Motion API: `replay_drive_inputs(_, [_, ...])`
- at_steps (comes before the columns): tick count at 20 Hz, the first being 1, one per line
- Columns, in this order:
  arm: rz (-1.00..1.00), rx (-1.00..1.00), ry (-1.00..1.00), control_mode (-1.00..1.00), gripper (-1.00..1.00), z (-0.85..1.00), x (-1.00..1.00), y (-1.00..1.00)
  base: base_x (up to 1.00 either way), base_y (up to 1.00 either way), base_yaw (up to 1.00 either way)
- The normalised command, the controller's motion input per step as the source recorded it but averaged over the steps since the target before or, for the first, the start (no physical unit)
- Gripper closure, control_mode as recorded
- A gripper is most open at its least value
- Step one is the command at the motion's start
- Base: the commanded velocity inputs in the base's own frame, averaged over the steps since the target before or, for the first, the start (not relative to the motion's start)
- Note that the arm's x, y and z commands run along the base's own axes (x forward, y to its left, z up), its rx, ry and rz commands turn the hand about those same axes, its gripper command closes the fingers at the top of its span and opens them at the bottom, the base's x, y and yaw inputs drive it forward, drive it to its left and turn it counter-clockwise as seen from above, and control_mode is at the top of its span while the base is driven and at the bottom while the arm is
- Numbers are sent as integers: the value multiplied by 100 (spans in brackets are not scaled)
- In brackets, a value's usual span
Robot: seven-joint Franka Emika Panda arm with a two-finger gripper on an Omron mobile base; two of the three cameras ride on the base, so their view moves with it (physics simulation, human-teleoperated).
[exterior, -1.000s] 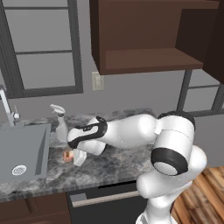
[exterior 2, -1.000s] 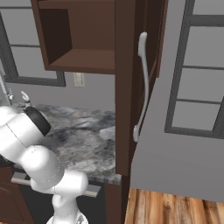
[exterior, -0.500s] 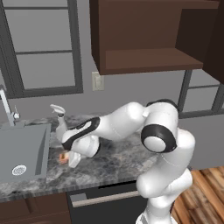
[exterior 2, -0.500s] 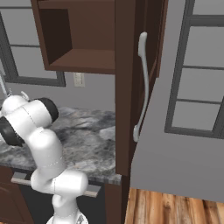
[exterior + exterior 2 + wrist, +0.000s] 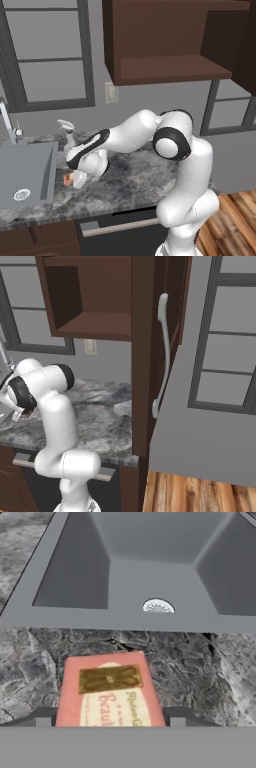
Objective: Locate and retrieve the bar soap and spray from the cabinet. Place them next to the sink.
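The bar soap (image 5: pixel 107 687), a pinkish-red block with a gold label, is held between my gripper's fingers just in front of the sink (image 5: pixel 125 619). My gripper (image 5: pixel 110 721) is low over it, one fingertip close along each long side. In the left base view the soap (image 5: pixel 66 179) peeks out under the gripper (image 5: pixel 71 180), right of the sink (image 5: pixel 35 165). The spray (image 5: pixel 67 131), pale with a white trigger head, sits on the counter behind my arm, near the sink's back right corner. The dark wooden cabinet (image 5: pixel 165 65) hangs open above.
A thin faucet (image 5: pixel 7 120) rises at the sink's back left. The drain (image 5: pixel 157 606) is in the basin floor. The cabinet door (image 5: pixel 147 356) with its long handle (image 5: pixel 162 351) swings out over the counter's right end. A wall outlet (image 5: pixel 110 92) is behind the arm.
The arm's elbow has swung up and to the right while the hand stays low at the soap beside the sink. The soap has moved left with the gripper, toward the sink; the spray is where it was.
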Motion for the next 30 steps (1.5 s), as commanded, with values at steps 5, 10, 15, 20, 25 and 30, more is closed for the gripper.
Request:
replay_drive_inputs(5, [0,0,-3,-100,-100,-22,11,21,0,0,0])
replay_drive_inputs(10, [-4,2,-10,-100,-100,-23,0,5,0,0,0])
replay_drive_inputs(15, [-2,3,-9,-100,-100,-22,-3,0,0,0,0])
replay_drive_inputs(20, [-2,0,-6,-100,-100,-25,-3,0,0,0,0])
replay_drive_inputs(25, [-3,0,-2,-100,-100,-20,0,-1,0,0,0])
replay_drive_inputs(30, [-1,-2,7,-100,-100,1,3,-20,0,0,0])
